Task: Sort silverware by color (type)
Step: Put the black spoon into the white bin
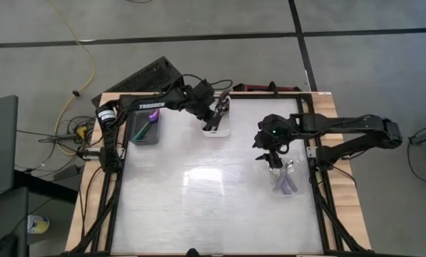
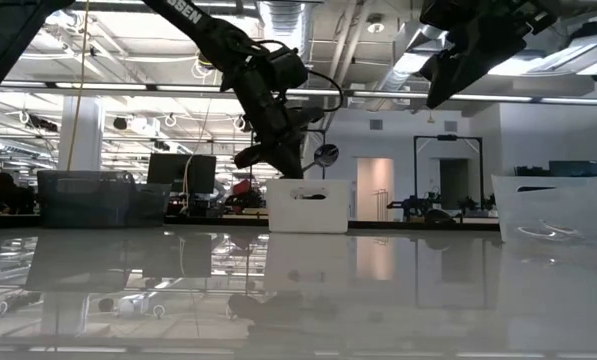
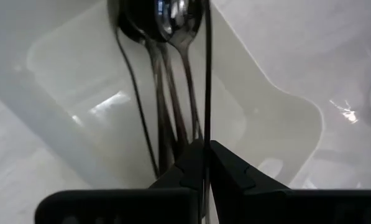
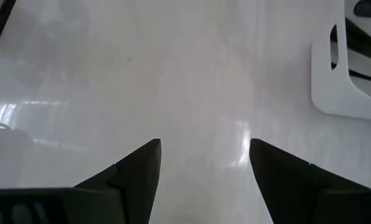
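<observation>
My left gripper [image 1: 221, 108] hovers over the white bin [image 1: 217, 130] at the table's far edge, shut on a black spoon [image 3: 207, 74]. Several more black spoons [image 3: 166, 93] lie inside that bin. In the low view the held spoon's bowl [image 2: 326, 155] shows just above the bin's rim [image 2: 308, 183]. Purple and green utensils lie in the grey bin [image 1: 135, 135] at far left. More purple spoons [image 1: 287, 184] lie in the clear bin [image 1: 275, 187] on the right. My right gripper [image 1: 271, 155] is open in the air above bare table beside that clear bin, its fingers [image 4: 135, 171] empty. My left gripper pinches the black spoon's thin handle [image 3: 206, 134] between its two fingertips [image 3: 229, 165]. The spoon shows edge-on and runs forward along the fingers. It slants down from above over the white bin, and the spoon is not yet lifted clear of the bin.
A keyboard [image 1: 147, 75] and cables lie beyond the table's far left corner. The table's middle and near half [image 1: 213, 207] are bare shiny surface. The table frame's rail [image 1: 314, 153] runs close to the clear bin on the right.
</observation>
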Available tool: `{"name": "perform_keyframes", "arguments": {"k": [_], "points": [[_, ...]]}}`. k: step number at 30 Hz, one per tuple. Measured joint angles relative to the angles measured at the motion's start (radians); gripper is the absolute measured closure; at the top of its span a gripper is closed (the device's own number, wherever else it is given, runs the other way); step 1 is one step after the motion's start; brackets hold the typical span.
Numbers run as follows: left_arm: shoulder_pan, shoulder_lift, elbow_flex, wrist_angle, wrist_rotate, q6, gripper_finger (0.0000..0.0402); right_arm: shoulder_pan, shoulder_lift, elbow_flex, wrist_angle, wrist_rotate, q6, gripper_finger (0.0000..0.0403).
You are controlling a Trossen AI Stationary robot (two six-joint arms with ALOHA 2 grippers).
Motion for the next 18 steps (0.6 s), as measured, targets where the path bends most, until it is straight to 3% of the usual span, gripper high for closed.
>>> {"name": "perform_keyframes", "arguments": {"k": [18], "points": [[-0.002, 0.000, 0.000, -0.023, -0.020, 0.022, 0.0316, 0.000, 0.000, 0.000, -0.014, 0.001, 0.010, 0.0133]]}}
